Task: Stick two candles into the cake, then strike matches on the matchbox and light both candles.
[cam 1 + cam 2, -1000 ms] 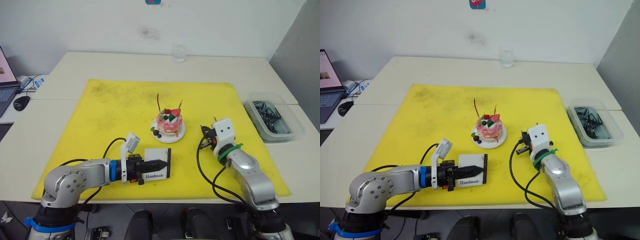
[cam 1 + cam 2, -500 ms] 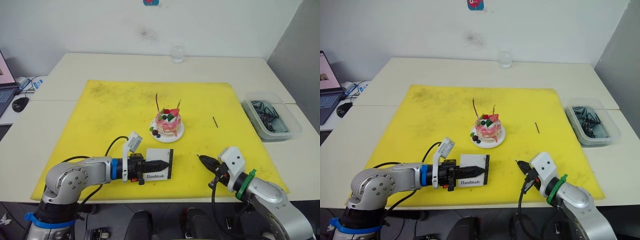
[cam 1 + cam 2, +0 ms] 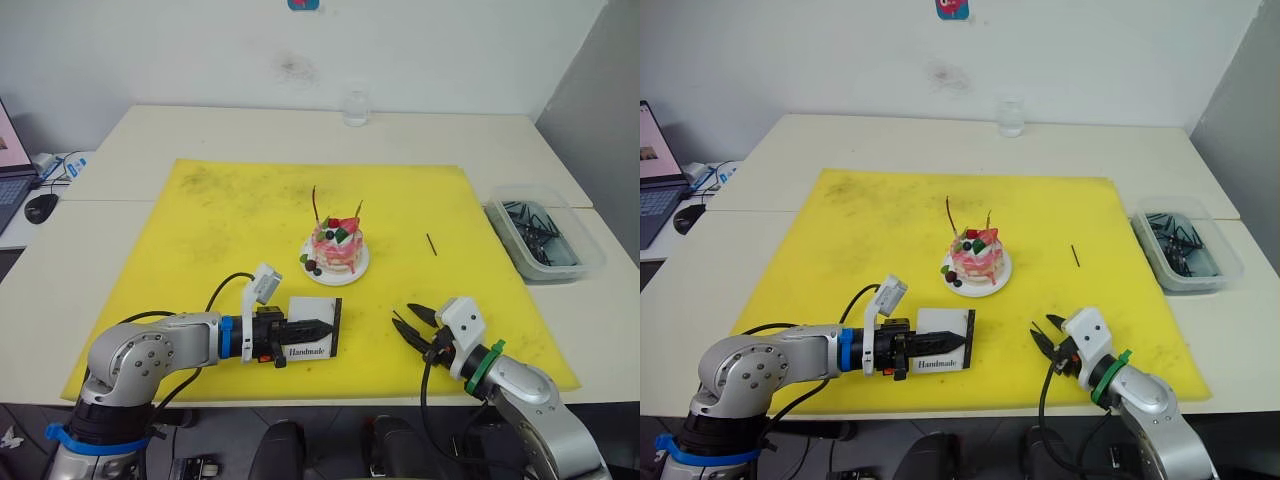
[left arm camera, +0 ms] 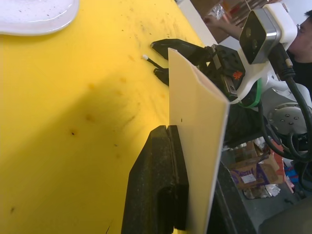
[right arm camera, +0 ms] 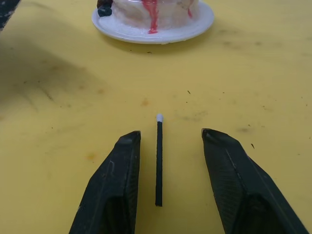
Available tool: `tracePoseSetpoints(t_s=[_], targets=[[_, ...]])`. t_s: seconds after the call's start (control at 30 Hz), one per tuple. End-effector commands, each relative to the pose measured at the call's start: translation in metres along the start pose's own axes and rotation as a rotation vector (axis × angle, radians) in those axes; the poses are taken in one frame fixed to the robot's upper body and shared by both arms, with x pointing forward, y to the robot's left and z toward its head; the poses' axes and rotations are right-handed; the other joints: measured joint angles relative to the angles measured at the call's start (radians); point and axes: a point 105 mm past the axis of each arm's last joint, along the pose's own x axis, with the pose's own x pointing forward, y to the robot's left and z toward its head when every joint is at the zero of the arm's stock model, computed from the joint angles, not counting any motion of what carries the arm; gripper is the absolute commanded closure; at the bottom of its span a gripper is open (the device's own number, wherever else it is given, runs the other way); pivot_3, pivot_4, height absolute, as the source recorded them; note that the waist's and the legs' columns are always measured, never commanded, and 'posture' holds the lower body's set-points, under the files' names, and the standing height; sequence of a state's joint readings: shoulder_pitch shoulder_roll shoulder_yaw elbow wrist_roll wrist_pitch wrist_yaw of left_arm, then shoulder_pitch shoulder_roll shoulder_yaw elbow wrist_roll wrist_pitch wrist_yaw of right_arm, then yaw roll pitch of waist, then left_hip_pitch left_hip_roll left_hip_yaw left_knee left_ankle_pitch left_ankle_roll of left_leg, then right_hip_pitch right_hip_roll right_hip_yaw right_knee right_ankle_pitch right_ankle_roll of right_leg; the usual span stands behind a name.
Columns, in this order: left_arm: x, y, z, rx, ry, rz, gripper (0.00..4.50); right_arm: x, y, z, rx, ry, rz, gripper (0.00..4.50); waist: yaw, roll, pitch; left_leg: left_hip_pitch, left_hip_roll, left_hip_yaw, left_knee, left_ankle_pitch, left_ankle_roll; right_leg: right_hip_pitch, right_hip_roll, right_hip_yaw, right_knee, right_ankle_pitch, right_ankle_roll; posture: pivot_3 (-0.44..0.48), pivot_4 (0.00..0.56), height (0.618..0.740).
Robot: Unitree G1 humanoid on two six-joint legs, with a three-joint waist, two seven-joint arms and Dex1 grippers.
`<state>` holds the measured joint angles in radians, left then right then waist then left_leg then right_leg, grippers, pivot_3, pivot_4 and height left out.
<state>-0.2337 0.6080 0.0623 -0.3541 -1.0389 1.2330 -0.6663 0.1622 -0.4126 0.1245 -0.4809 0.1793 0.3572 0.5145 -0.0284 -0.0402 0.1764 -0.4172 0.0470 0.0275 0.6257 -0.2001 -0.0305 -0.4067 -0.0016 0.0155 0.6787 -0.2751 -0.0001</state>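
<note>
The pink-and-white cake point(image 3: 338, 245) sits on its small white plate point(image 3: 355, 268) mid-mat, with two thin candles, a reddish one point(image 3: 317, 205) and a darker one point(image 3: 359, 212), standing upright in it. My left gripper point(image 3: 312, 327) is shut on the white "Handmade" matchbox point(image 3: 318, 345), held on edge near the mat's front. My right gripper point(image 5: 168, 134) is open low over the mat, and a dark white-tipped match point(image 5: 159, 165) lies flat between its fingers, untouched. A second match point(image 3: 430, 244) lies on the mat right of the cake.
A yellow mat point(image 3: 220, 220) covers the table's middle. At the right stands a clear bin point(image 3: 545, 240) holding dark sticks. A glass point(image 3: 354, 107) is at the back, and a mouse point(image 3: 43, 205) at the far left.
My right arm pulled back from beside the cake to the mat's front edge, and its fingers have opened around a match lying on the mat. The left gripper and matchbox stayed put.
</note>
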Motion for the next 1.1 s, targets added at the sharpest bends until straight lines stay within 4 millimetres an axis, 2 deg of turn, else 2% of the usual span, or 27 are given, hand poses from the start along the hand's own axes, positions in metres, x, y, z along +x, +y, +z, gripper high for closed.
tracePoseSetpoints(t_s=[0.03, 0.4, 0.5, 0.63, 0.87, 0.93, 1.1], targets=[[0.0, -0.007, 0.005, 0.034, -0.019, -0.022, 4.5, 0.004, 0.003, 0.004, -0.013, -0.024, 0.018, 2.42, 0.0, 0.0, 0.0, 0.0, 0.0, 0.0, 0.0, 0.0, 0.0, 0.0, 0.0, 0.0, 0.0, 0.0, 0.0, 0.0, 0.15, 0.74], [0.0, -0.009, 0.005, 0.037, -0.014, -0.028, 4.5, 0.003, 0.004, -0.007, -0.013, 0.02, 0.002, 2.42, 0.0, 0.0, 0.0, 0.0, 0.0, 0.0, 0.0, 0.0, 0.0, 0.0, 0.0, 0.0, 0.0, 0.0, 0.0, 0.0, 0.15, 0.74], [0.0, -0.009, 0.005, 0.037, -0.014, -0.026, 4.5, 0.004, 0.005, -0.008, -0.012, 0.024, 0.0, 3.03, 0.0, 0.0, 0.0, 0.001, 0.0, 0.0, 0.0, 0.0, 0.0, 0.001, 0.0, 0.0, 0.0, 0.0, 0.0, 0.0, 0.15, 0.74], [0.0, -0.009, 0.006, 0.037, -0.012, -0.026, 4.5, 0.006, 0.006, -0.006, -0.01, 0.023, -0.011, 4.44, 0.0, 0.0, 0.0, 0.001, 0.0, 0.0, 0.0, 0.0, 0.0, 0.001, 0.0, 0.0, 0.0, 0.0, 0.0, 0.0, 0.15, 0.74], [0.001, -0.007, 0.006, 0.035, -0.011, -0.021, 4.5, 0.004, 0.005, -0.004, -0.007, 0.028, -0.011, 4.48, 0.0, 0.0, 0.0, 0.001, 0.0, 0.0, 0.001, 0.0, 0.0, 0.001, 0.0, 0.0, 0.001, 0.0, 0.0, 0.0, 0.15, 0.74], [0.002, -0.007, 0.009, 0.04, -0.018, -0.021, 4.5, 0.002, 0.002, 0.004, -0.005, 0.005, -0.019, 4.48, 0.001, 0.0, 0.0, 0.001, 0.0, 0.0, 0.001, 0.0, 0.0, 0.001, 0.0, 0.0, 0.001, 0.0, 0.0, 0.0, 0.15, 0.74], [0.009, -0.008, 0.021, 0.094, -0.055, -0.011, 4.5, -0.007, -0.001, 0.039, -0.081, -0.054, 0.023, 4.48, 0.003, 0.0, 0.0, 0.0, 0.0, 0.0, 0.001, 0.0, 0.0, 0.001, 0.0, 0.0, 0.001, 0.001, 0.001, 0.0, 0.15, 0.74]])
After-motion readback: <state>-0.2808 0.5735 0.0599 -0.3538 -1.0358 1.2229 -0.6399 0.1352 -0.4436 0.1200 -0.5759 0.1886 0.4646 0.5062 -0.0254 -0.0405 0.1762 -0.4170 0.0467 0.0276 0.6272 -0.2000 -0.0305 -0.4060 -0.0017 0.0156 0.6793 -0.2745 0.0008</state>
